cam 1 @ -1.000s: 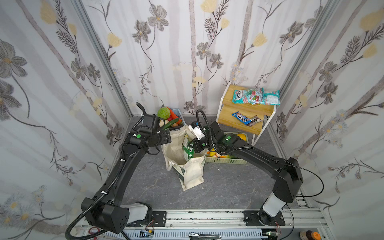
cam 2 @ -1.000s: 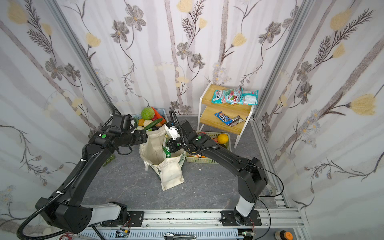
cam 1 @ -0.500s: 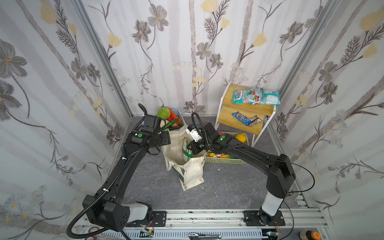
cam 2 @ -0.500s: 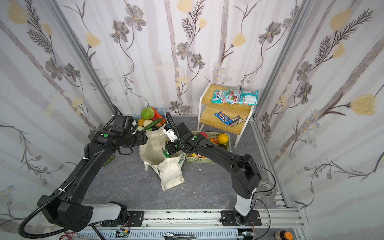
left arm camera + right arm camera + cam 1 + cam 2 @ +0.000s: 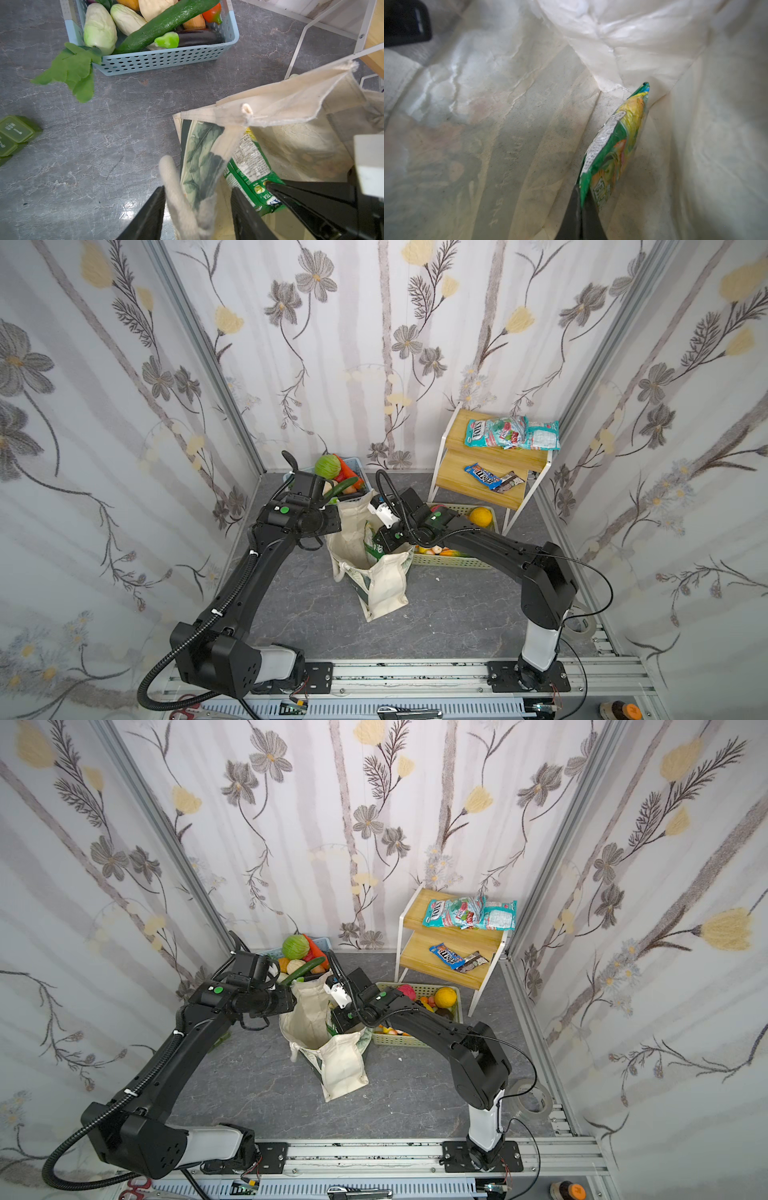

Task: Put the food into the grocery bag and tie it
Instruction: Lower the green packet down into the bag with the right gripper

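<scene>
The grocery bag (image 5: 376, 572) (image 5: 332, 1065) stands open on the grey floor between my arms. My left gripper (image 5: 198, 197) is open. Its jaws straddle the bag's leaf-print edge (image 5: 199, 158) and a cream handle (image 5: 172, 182), with a gap still on one side. My right gripper (image 5: 581, 207) reaches inside the bag and is shut on the top edge of the green-and-yellow snack packet (image 5: 612, 149) (image 5: 249, 166), which hangs against the cream lining. A round orange (image 5: 480, 516) lies in the pale green basket. A pale white-green vegetable (image 5: 99, 29) lies in the blue basket.
The blue basket (image 5: 166, 60) of vegetables stands behind the bag, the pale green basket (image 5: 457, 562) to its right. A wooden shelf (image 5: 494, 460) holds teal packets (image 5: 511, 433) and a blue chocolate packet (image 5: 482, 475). A green leaf (image 5: 70, 68) hangs over the blue basket's corner and a green pill box (image 5: 14, 133) lies on the floor.
My right gripper has moved down into the bag with the packet. My left gripper's jaws have narrowed around the bag's edge.
</scene>
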`<state>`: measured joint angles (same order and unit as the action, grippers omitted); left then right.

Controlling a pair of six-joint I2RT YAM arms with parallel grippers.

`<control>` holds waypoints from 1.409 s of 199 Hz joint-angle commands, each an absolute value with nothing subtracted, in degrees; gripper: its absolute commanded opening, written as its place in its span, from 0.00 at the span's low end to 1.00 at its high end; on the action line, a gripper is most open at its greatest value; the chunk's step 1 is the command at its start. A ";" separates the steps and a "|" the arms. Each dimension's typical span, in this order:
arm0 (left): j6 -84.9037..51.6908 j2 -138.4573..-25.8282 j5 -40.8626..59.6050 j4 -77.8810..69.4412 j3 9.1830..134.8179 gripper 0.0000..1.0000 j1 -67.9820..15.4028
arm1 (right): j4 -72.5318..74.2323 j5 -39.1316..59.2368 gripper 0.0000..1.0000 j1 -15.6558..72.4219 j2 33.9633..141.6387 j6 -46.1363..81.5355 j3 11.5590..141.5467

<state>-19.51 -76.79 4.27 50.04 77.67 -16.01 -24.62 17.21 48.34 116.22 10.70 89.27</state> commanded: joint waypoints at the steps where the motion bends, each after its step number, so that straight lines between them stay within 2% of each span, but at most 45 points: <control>1: -20.21 -77.25 5.43 48.49 77.51 0.49 -15.96 | -24.45 17.97 0.00 49.87 117.16 7.56 90.07; 52: -20.39 -77.43 6.18 47.94 77.17 0.36 -15.92 | -27.20 17.72 0.00 50.63 119.85 5.24 91.79; 105: -20.30 -77.34 6.13 47.88 77.18 0.27 -15.92 | -28.94 17.23 0.00 50.71 122.83 4.48 92.72; 281: -20.04 -76.82 5.29 47.35 76.11 0.26 -15.94 | -28.16 13.80 0.00 50.69 129.45 7.91 92.37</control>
